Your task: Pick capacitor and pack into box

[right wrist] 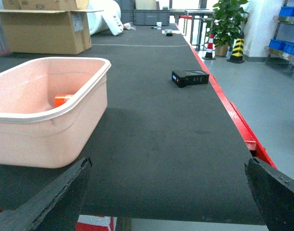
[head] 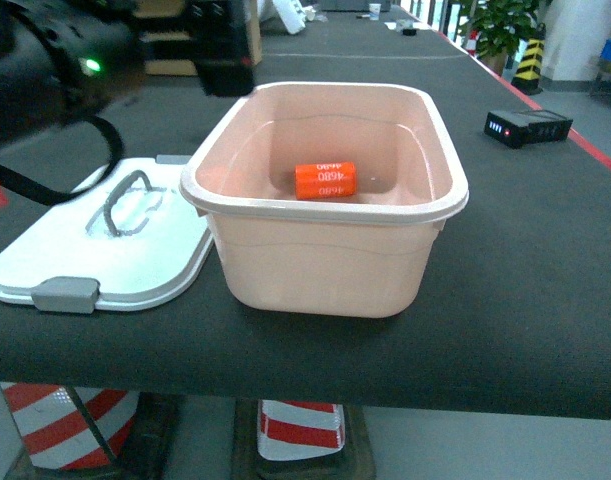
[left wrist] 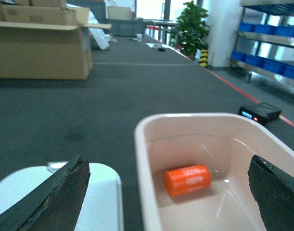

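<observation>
Near left on the surface: white lid off, beside the box. Inside, on the box floor: orange capacitor, so picking and packing look done, closing perhaps left. Left fingers spread, empty, left of the capacitor; right fingers spread, empty, well right of the box

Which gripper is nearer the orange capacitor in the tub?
Left. The left gripper hangs open to the left of the capacitor in the box; the right gripper sits off beside it.
</observation>
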